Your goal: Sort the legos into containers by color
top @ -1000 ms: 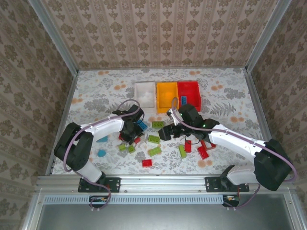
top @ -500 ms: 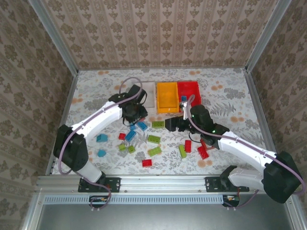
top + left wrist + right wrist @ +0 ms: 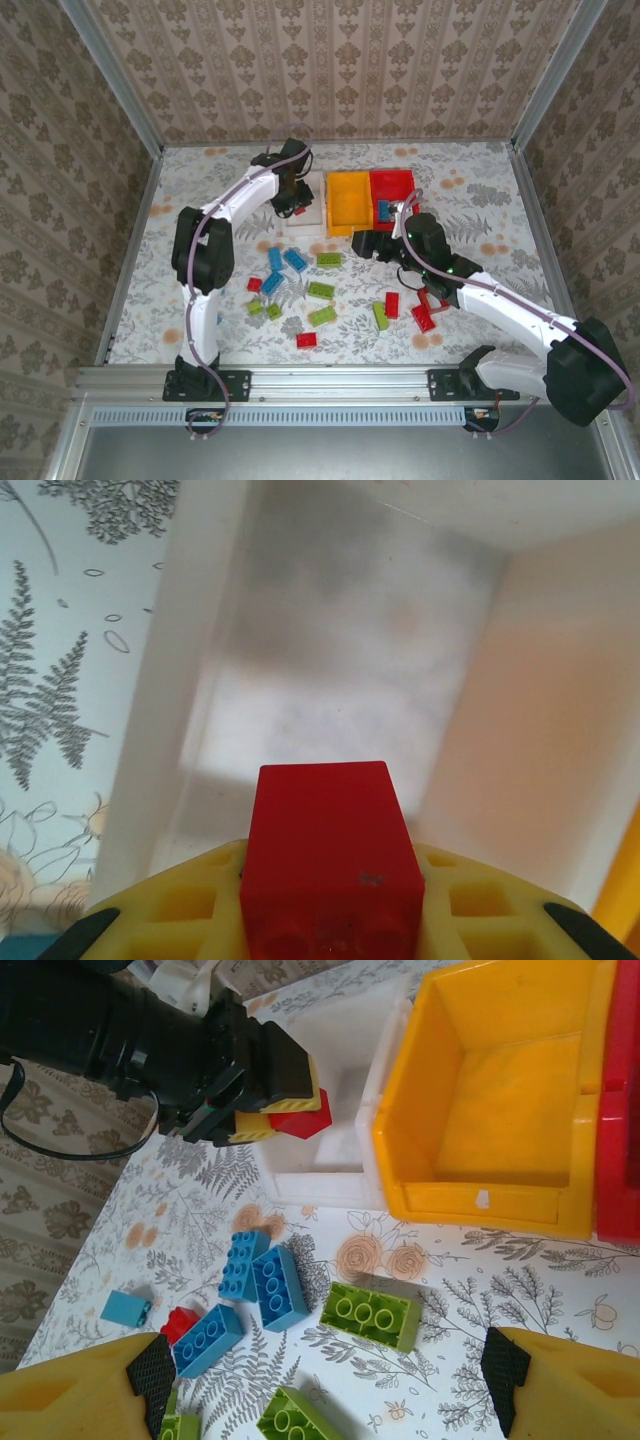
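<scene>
Left gripper [image 3: 330,930] is clamped on a red brick [image 3: 325,840] and hangs right over the white bin [image 3: 205,670] toward the table's far edge, the bin's floor directly beneath, so it's a straight-down drop.

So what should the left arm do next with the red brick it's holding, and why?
Probably open its fingers and let go. The left gripper holds the red brick right over the open white bin, whose floor shows just beyond the brick in the wrist view, so a release should drop it inside.
</scene>
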You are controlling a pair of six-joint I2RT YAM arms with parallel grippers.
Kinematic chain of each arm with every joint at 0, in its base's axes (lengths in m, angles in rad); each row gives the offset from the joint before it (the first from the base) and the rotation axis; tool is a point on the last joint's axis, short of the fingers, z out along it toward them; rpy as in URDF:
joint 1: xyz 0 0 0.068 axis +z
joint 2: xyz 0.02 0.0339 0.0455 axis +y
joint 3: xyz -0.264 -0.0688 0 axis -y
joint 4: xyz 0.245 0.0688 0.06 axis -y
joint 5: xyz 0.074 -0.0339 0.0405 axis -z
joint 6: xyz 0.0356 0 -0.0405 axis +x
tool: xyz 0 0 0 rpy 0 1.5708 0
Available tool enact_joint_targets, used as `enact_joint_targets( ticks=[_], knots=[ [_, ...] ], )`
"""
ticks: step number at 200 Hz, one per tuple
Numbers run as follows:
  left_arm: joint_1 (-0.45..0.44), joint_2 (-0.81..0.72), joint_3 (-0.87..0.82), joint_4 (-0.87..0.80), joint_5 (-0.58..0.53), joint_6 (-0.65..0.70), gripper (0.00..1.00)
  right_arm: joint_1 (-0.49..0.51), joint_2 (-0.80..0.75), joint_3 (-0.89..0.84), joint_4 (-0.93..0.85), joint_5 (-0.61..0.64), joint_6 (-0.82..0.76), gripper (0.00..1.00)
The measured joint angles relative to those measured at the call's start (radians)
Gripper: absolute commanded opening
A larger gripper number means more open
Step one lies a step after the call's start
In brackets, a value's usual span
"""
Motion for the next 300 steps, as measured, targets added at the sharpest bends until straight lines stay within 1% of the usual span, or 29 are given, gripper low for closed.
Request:
enact_joint_targets(
  ticks=[19,34,81,102,136,163,183,202,225,246,274,300],
  knots=[
    [-0.003,0.011,-0.001,-0.011,0.007,0.006,0.43,-0.005,0.0,0.0,-0.023,0.014,0.0,0.85],
    [-0.006,0.011,-0.003,-0.018,0.011,0.008,0.47,-0.011,0.0,0.001,-0.039,0.023,-0.002,0.85],
    [-0.009,-0.014,-0.037,-0.019,0.014,0.008,0.48,-0.02,0.0,0.016,-0.075,0.045,-0.039,0.85],
    [-0.009,-0.038,-0.041,-0.019,0.014,0.008,0.5,-0.024,0.0,0.028,-0.093,0.052,-0.064,0.85],
    [-0.009,-0.119,-0.045,-0.011,0.014,0.008,0.54,-0.024,0.0,0.056,-0.137,0.07,-0.107,0.82],
    [-0.017,-0.218,-0.095,0.019,0.014,0.022,0.58,-0.005,0.002,0.08,-0.227,0.087,-0.139,0.79],
    [-0.038,-0.338,-0.214,0.071,0.014,0.056,0.59,0.049,0.027,0.101,-0.303,0.113,-0.159,0.78],
    [-0.066,-0.492,-0.395,0.136,0.031,0.098,0.59,0.116,0.095,0.121,-0.345,0.122,-0.186,0.78],
    [-0.091,-0.683,-0.626,0.212,0.082,0.147,0.6,0.167,0.23,0.15,-0.345,0.109,-0.256,0.81],
    [-0.093,-0.824,-0.793,0.235,0.107,0.182,0.62,0.171,0.375,0.209,-0.345,0.116,-0.345,0.83],
    [-0.088,-0.956,-0.912,0.234,0.117,0.206,0.62,0.163,0.522,0.307,-0.356,0.127,-0.458,0.84],
    [-0.078,-1.022,-0.943,0.235,0.116,0.209,0.63,0.158,0.622,0.404,-0.366,0.14,-0.544,0.85]
  ],
)
